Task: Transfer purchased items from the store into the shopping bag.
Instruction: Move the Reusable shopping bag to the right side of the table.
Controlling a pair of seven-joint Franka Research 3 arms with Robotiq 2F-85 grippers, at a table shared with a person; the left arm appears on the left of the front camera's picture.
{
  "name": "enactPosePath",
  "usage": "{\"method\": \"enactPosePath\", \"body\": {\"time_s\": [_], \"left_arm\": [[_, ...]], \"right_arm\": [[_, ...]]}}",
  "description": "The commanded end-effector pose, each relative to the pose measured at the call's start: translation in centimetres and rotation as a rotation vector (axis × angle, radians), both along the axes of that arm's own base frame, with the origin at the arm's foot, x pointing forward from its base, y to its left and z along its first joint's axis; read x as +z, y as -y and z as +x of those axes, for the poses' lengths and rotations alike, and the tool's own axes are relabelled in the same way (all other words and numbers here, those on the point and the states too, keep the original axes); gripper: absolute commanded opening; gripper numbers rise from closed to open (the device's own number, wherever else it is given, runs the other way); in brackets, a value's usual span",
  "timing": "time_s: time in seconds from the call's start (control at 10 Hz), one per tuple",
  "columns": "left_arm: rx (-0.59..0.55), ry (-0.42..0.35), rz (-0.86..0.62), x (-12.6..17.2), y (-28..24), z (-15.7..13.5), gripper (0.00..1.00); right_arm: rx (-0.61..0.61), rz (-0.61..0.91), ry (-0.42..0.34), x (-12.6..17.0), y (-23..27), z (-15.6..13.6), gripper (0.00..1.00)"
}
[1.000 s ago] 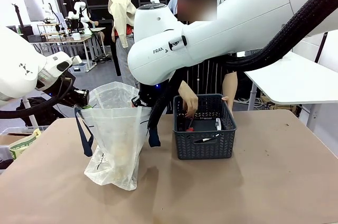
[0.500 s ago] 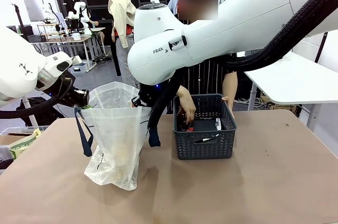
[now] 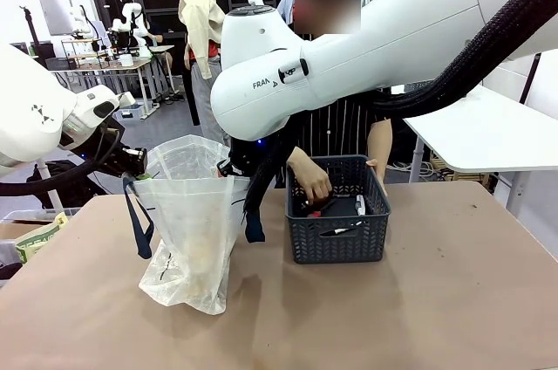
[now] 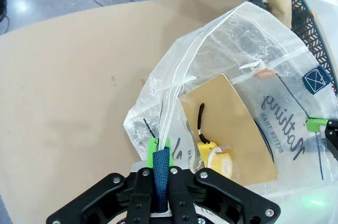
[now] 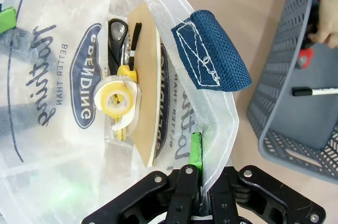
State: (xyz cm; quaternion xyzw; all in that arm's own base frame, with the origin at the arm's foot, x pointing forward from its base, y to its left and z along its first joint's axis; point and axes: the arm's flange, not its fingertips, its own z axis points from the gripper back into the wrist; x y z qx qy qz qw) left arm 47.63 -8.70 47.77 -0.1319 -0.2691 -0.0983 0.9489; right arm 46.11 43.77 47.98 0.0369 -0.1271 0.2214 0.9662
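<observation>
The shopping bag [image 3: 193,235] stands open on the table, held at both rims. My left gripper [image 3: 133,163] is shut on its left rim and navy handle [image 4: 160,170], green pads [image 4: 153,145] pinching the plastic. My right gripper [image 3: 235,167] is shut on the opposite rim [image 5: 211,129], beside the other navy handle [image 5: 211,57]. Inside the bag lie a tan card [image 4: 232,129] and a yellow tape roll [image 5: 117,96]. The black mesh basket [image 3: 338,235] sits right of the bag. A person's hand [image 3: 310,182] reaches into it and grips a dark item. A white marker [image 5: 316,91] and a red piece [image 5: 306,57] lie in the basket.
A white side table [image 3: 488,139] stands at the right behind the brown table [image 3: 418,318]. The person stands at the far side behind the basket. My right arm's large white link [image 3: 366,47] spans the upper middle of the front view.
The person's hand has gone deeper into the basket and now closes on a dark item. Both arms and the bag have stayed still.
</observation>
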Motion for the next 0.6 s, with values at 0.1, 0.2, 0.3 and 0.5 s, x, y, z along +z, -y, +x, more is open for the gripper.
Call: {"method": "enactPosePath", "body": {"time_s": [0.1, 0.2, 0.3, 0.5], "left_arm": [[-0.003, 0.007, 0.004, 0.08, -0.19, 0.13, 0.0], [-0.003, 0.007, 0.004, 0.08, -0.19, 0.13, 0.0], [-0.003, 0.007, 0.004, 0.08, -0.19, 0.13, 0.0], [-0.003, 0.007, 0.004, 0.08, -0.19, 0.13, 0.0]], "right_arm": [[-0.016, 0.003, 0.001, -0.1, 0.06, -0.17, 0.0], [-0.016, 0.003, 0.001, -0.1, 0.06, -0.17, 0.0], [-0.016, 0.003, 0.001, -0.1, 0.06, -0.17, 0.0], [-0.016, 0.003, 0.001, -0.1, 0.06, -0.17, 0.0]]}}
